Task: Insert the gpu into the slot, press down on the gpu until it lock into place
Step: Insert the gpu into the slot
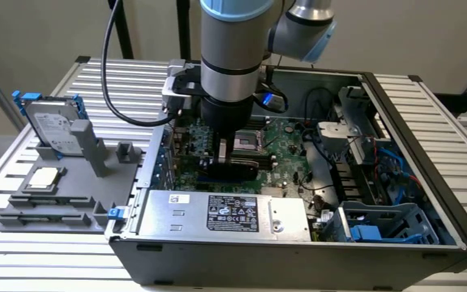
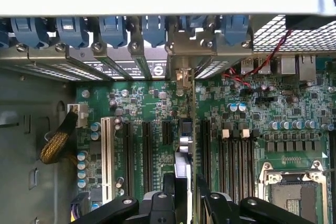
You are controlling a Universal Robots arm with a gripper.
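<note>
Mid-frame in the exterior view, the gripper (image 1: 228,156) has its jaws pinching the gpu (image 1: 238,171) at the slot (image 1: 206,178); any tilt could jam its edge contacts.

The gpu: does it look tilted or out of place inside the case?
Nothing stands out. The gpu, gripped by the end effector, stands upright and runs parallel to the black slots beside it.
</note>
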